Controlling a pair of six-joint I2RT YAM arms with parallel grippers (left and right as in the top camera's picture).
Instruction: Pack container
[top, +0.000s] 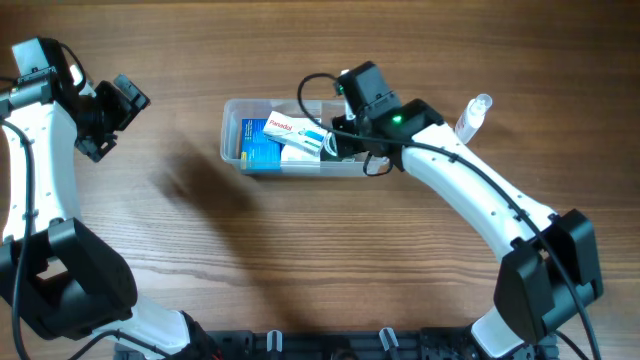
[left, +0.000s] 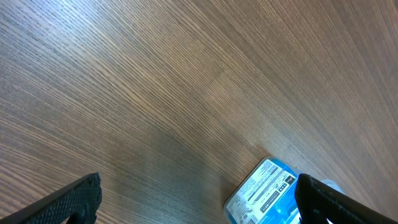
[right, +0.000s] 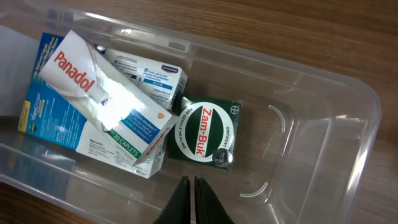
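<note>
The container (top: 229, 136) is seen from overhead lying on the wooden table (top: 300, 240) just left of centre, with the right gripper (top: 345, 135) lowered over its right end. A small clear bottle (top: 472, 115) stands apart to the right, and it is shown in that view alone.

The contents are only made plain by the right wrist camera. A white Panadol box (right: 99, 93) is tilted across a blue box (right: 40, 106) and a white-and-blue box marked Universal (right: 149, 71). A dark green Zam-Buk box (right: 205, 134) lies flat just beside them, and the right half of the tub's floor (right: 323, 118) is left bare. The right gripper's fingers (right: 184, 202) are pressed together above the near wall, with nothing seen between them.

The left gripper (top: 105, 115) is held well away at the table's left edge. In its own wrist view its jaws are spread wide over bare wood, and part of a blue-labelled bottle (left: 264, 190) is caught at the lower right.
</note>
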